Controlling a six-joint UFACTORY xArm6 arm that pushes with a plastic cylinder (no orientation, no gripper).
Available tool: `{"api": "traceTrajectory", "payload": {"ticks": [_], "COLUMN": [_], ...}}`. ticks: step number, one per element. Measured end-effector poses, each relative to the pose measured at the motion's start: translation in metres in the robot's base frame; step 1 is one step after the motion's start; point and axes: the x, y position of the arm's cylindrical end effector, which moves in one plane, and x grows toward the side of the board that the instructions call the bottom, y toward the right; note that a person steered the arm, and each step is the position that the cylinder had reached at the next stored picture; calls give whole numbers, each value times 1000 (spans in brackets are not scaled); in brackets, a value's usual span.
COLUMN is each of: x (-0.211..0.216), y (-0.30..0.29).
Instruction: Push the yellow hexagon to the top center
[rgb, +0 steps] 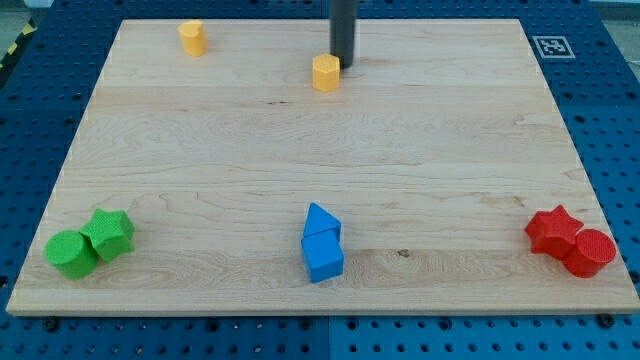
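The yellow hexagon (326, 73) stands on the wooden board near the view's top centre. My tip (343, 66) is the lower end of a dark rod that comes down from the view's top edge. It is just to the right of the hexagon and slightly above it in the view, touching it or nearly so. A second yellow block (192, 37), of a rounded shape, stands at the view's top left.
Two blue blocks (321, 243) sit together at the bottom centre. A green star (110, 233) and a green cylinder (72, 253) sit at the bottom left. A red star (553, 229) and a red cylinder (590, 252) sit at the bottom right. A marker tag (551, 46) lies beyond the board's top right corner.
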Motion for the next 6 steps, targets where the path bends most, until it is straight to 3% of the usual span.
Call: {"api": "traceTrajectory", "payload": {"ticks": [1,3,4,6], "x": [24,43,43,-1], "y": [38,19,-18,-42]}}
